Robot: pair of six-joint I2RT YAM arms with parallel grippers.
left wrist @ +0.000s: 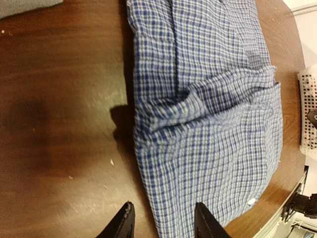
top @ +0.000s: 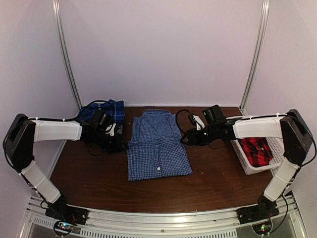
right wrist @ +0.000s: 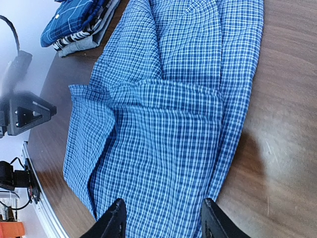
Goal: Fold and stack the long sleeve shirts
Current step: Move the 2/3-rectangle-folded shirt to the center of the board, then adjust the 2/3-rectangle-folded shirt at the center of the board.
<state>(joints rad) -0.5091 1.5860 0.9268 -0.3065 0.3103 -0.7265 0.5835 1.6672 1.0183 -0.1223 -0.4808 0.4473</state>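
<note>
Left pincer (left wrist: 163,212) and right pincer (right wrist: 163,207) gape empty, flanking the folded blue-and-white shirt (top: 157,146), apparently not touching.

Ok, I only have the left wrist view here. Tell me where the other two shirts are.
Observer: The red-and-black plaid shirt lies inside the white slatted basket at the table's right edge.
Operator: Now the other one.
Observer: The dark blue plaid shirt lies folded at the far left corner of the table.
Operator: Give me the right gripper.
Observer: The right gripper is open and holds nothing. It hovers over the right side of the blue-and-white checked shirt.
</note>
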